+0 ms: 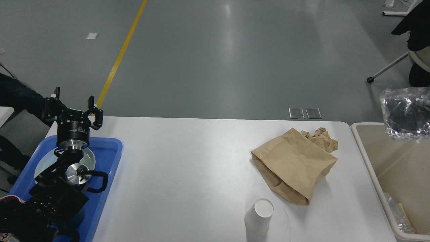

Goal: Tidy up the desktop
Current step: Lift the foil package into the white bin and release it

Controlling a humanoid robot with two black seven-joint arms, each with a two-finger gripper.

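Overhead, crumpled foil (404, 114) above beige bin (369, 161) — left tool (72, 106) spread, idle.

A blue tray (111, 158) with a pale plate (88, 157) sits at the table's left edge. Near the right edge lies a brown paper bag (294, 168), a white paper cup (259, 215) just beside it toward the front edge. A beige bin (373, 168) stands beyond the right edge, crumpled foil (404, 112) above it.

Left arm raised at the near left edge, wrist about level, left gripper (72, 105) pointing forward, fingers spread apart; right gripper hidden.
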